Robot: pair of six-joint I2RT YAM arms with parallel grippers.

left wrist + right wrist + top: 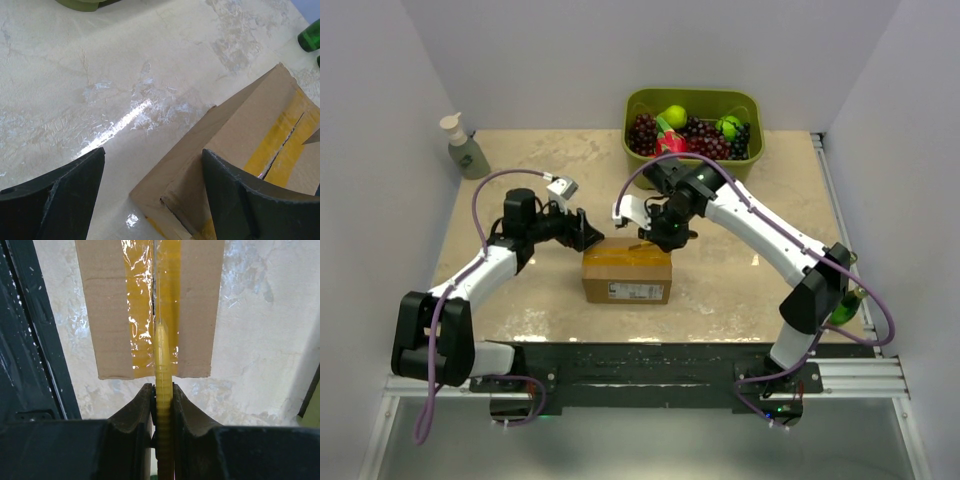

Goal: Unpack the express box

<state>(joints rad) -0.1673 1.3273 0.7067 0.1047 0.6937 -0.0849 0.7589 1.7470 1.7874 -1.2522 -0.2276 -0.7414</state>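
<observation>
The express box (pixel 627 272), a small brown carton with yellowish tape along its top seam, sits mid-table with a white label on its near side. My left gripper (pixel 588 232) is open at the box's left end. In the left wrist view it (pixel 153 165) straddles a corner of the box (pixel 250 125), one finger (pixel 235 200) above the top and the other above the table. My right gripper (pixel 665 232) hangs over the far right of the box. It (pixel 162 390) is shut on a yellow knife (pixel 162 360) whose thin blade lies along the taped seam (pixel 142 300).
A green bin (pixel 692 125) of fruit stands at the back, just behind the right arm. A soap dispenser (pixel 465 148) is at the back left. A green bottle (pixel 845 305) lies by the right edge. Walls enclose the table on three sides.
</observation>
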